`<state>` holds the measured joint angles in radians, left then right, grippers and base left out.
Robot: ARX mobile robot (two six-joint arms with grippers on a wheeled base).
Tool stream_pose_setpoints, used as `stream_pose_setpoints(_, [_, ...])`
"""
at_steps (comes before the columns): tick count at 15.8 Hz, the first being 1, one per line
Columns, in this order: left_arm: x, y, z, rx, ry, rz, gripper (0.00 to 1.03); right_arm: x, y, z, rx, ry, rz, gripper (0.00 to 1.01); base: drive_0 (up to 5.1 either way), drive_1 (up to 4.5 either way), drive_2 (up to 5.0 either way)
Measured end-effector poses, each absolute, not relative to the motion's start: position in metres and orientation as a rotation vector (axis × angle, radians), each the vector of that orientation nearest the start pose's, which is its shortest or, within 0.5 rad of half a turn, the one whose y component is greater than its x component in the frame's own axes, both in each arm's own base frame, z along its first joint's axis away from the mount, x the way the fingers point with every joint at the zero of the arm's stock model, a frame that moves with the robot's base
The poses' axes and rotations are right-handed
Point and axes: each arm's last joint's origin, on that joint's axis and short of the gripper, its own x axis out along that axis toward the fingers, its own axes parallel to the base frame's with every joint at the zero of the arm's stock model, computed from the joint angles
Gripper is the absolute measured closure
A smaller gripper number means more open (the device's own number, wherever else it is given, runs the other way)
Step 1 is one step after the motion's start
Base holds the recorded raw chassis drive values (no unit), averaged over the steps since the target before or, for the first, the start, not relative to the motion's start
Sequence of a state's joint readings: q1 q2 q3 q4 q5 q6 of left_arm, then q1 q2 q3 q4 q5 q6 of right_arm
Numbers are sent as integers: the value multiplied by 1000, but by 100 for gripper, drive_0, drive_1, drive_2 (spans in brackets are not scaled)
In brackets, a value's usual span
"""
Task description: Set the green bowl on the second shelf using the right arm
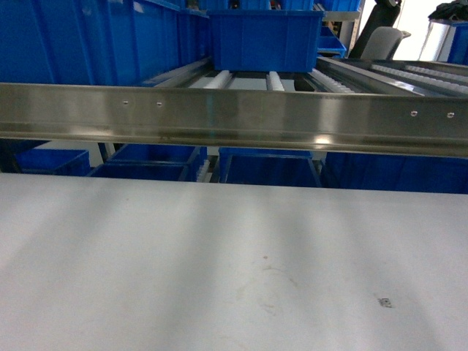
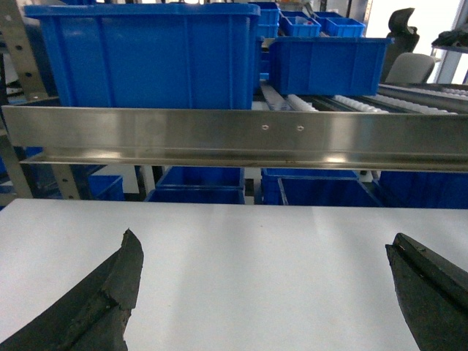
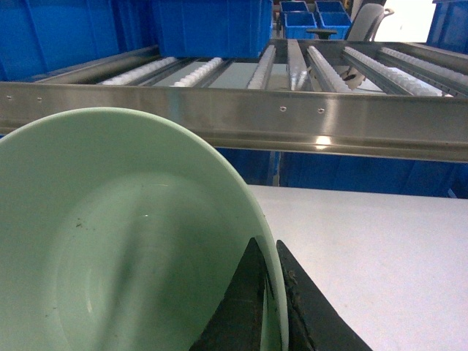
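Green bowl [image 3: 124,241] held up in the right wrist view, tilted toward the camera, pinched at its thin rim by the right gripper [image 3: 272,292]: one black finger inside the wall, one outside, jaws clamped on the rim at the bowl's right edge. Not seen in the head view, so carried low and near the robot, short of the steel rail [image 3: 292,117] fronting the roller shelf [image 3: 219,69]. White counter [image 3: 380,248] below and beyond the bowl.

Left gripper [image 2: 263,292] idle over the counter, jaws wide apart, nothing between them.

Bowl likely light and stiff, smooth-walled and probably slippery; a rim pinch on one side leaves the rest hanging, so liable to swing or slide in the jaws on a fast move. Possibly brittle if ceramic or melamine, cannot tell which. Rim the only sensible hold, as already taken. Next: lifting clear above the rail, then setting down flat across the rollers, short of the blue crate [image 3: 212,25].
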<state>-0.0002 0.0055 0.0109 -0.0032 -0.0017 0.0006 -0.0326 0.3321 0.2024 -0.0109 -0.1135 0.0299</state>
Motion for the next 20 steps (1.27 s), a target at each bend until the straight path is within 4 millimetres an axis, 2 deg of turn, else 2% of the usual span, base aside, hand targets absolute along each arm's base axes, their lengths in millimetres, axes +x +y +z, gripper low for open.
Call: stream_pose_setpoints(20, [97,0,166,0,-1,1,5,117,-1,204,40,137,78,99,-490,246,246])
